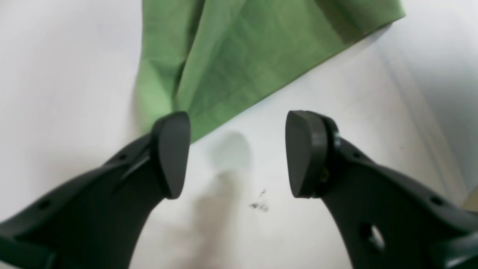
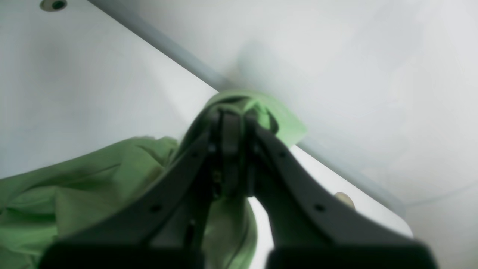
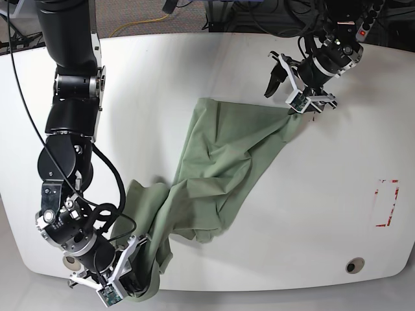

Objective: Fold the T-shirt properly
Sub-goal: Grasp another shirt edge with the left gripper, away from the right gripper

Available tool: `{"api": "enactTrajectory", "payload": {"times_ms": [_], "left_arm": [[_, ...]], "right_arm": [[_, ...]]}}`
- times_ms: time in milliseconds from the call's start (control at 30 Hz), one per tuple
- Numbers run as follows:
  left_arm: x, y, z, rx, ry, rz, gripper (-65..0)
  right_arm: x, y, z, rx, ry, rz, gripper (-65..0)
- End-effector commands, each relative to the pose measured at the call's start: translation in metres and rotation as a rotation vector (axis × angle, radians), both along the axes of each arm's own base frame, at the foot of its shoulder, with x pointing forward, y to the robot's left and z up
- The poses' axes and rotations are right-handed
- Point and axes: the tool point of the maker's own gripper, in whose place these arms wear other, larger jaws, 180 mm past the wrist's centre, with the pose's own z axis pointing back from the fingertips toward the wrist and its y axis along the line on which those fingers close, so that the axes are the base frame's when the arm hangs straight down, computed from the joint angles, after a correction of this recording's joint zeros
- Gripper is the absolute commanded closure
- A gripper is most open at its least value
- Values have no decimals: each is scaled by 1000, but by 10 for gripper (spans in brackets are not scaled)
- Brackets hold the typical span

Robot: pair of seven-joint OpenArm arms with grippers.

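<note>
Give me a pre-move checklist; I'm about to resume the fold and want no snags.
1. Right end effector shut on the T-shirt: ok; cloth is bunched around its closed fingers.
2. Left end effector free of the shirt: ok; its jaws stand apart with bare table between them, the cloth corner just ahead.
3. Shirt lying flat: not ok; it is stretched in a wrinkled diagonal band between the two arms.
4. Shirt fully on the table: cannot tell; the held end sits at the near table edge and may overhang.
5. Sleeves and collar located: cannot tell; folds hide them.
</note>
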Motion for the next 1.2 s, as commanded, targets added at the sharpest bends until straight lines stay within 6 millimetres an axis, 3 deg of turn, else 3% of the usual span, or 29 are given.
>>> {"api": "enactTrajectory", "payload": {"times_ms": [0, 400, 600, 767, 1000, 1167], "left_arm": [[12, 4, 16, -17, -55, 26, -375], [57, 84, 42, 117, -106, 234, -376], [66, 107, 21, 158, -13, 256, -378], [66, 94, -2, 157, 58, 204, -378], [58, 94, -28, 133, 138, 210, -378], [60, 95, -35, 122, 160, 216, -378]], "right_arm": [[2, 0, 30, 23, -82, 9, 0], [-1, 2, 15, 29, -52, 14, 0], [-2, 2, 14, 29, -50, 14, 0], [-2, 2, 14, 29, -50, 14, 0], [-2, 2, 14, 30, -52, 15, 0], [-2, 2, 14, 30, -52, 15, 0]]}}
